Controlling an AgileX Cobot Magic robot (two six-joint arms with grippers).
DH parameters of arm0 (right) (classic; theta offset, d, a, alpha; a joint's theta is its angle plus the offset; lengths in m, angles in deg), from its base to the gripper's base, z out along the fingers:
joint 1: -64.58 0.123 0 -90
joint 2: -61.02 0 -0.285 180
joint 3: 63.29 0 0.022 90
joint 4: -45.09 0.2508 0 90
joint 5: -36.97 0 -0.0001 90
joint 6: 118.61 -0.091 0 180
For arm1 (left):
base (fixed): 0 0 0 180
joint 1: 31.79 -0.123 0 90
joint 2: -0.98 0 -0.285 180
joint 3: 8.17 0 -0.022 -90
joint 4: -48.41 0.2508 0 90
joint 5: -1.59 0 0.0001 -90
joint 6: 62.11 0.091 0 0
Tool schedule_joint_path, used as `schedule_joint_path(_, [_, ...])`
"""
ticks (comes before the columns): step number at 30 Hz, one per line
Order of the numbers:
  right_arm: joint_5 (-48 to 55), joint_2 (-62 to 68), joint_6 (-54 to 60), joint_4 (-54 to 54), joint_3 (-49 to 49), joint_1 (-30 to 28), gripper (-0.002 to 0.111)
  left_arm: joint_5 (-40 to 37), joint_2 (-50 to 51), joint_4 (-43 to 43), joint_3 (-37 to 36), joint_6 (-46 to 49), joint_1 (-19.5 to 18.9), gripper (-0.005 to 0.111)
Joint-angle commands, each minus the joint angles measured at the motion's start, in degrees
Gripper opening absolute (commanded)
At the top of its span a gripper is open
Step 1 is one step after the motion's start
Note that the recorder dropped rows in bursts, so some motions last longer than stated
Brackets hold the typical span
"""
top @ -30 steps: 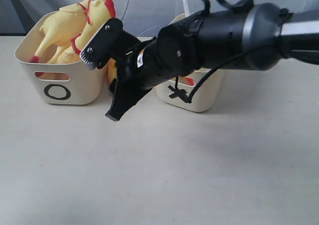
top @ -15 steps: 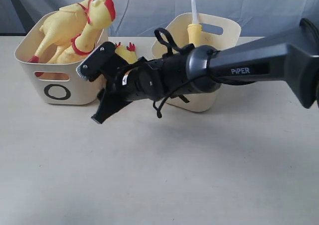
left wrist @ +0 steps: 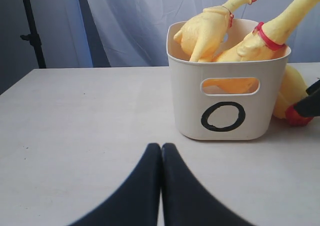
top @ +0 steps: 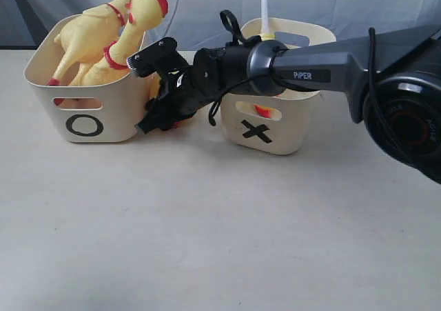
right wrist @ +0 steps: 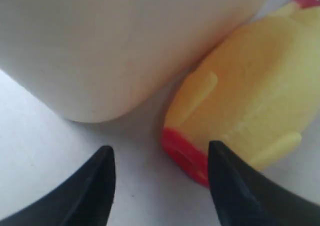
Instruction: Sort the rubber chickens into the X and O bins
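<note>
Two rubber chickens (top: 110, 38) stick up out of the O bin (top: 89, 118), also seen in the left wrist view as chickens (left wrist: 240, 33) in the O bin (left wrist: 225, 110). A third chicken (right wrist: 250, 100) lies on the table between the O bin and the X bin (top: 275, 121); its body (left wrist: 292, 93) shows beside the O bin. My right gripper (top: 146, 97) reaches across to it and stands open (right wrist: 160, 156), one finger by the bin wall (right wrist: 115, 45), the other over the chicken's red end. My left gripper (left wrist: 161, 147) is shut and empty, well above the table.
A yellow item with a white spike (top: 264, 18) rises from the X bin, and something red (top: 262, 109) shows through its handle slot. The right arm (top: 310, 63) spans over the X bin. A grey curtain hangs behind the table.
The right arm has swung back and down into the gap between the bins, bringing its open gripper to the lying chicken. The X mark is now uncovered.
</note>
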Motion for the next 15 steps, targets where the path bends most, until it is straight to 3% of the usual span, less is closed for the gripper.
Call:
schedule_joint_path(1, [-0.11,-0.16,-2.48,-2.14,0.40,-1.80,0.053,0.81,-0.30,0.01,0.14,-0.33,0.20,0.000])
schedule_joint_path(15, [-0.54,2.24,-2.35,-8.94,0.40,-1.90,0.053,0.81,-0.30,0.01,0.14,-0.33,0.20,0.000])
